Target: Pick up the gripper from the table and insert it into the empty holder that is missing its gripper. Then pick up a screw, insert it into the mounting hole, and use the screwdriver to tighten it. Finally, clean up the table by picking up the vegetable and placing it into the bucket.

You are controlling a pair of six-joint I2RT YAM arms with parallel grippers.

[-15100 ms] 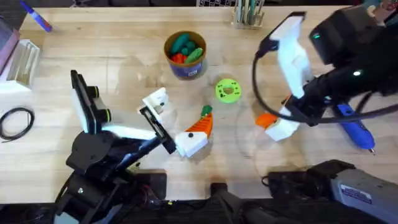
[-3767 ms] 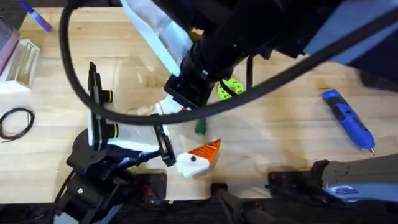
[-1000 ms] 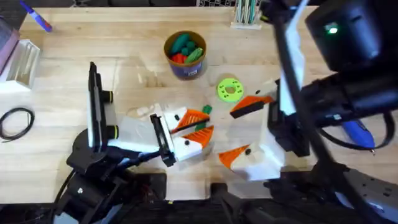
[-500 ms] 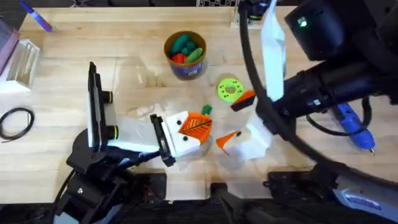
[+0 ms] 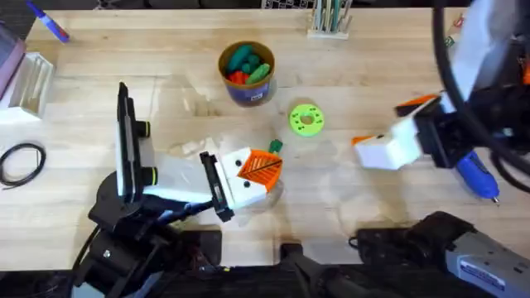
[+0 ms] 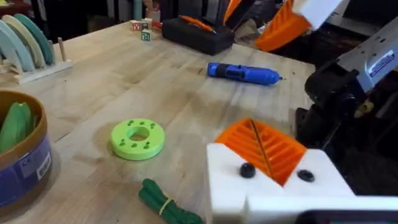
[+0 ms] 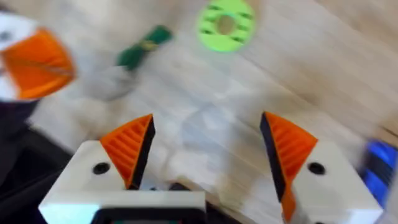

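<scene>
Tabletop (image 5: pixel 389 58) of light wood carries everything. Right hand (image 5: pixel 387 132) spread wide, holding nothing, above the right side. Left hand (image 5: pixel 258 170) pressed together, low near the front. Blue bucket (image 5: pixel 246 73) holds vegetables. Small green vegetable (image 5: pixel 274 146) lies just beside the left hand.

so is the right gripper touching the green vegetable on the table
Apart. The right wrist view shows the right gripper open with bare table between it and the green vegetable; overhead, the two sit well separated.

Probably a workshop: wooden workbench (image 5: pixel 389 74), screwdriver (image 6: pixel 242 72).
</scene>
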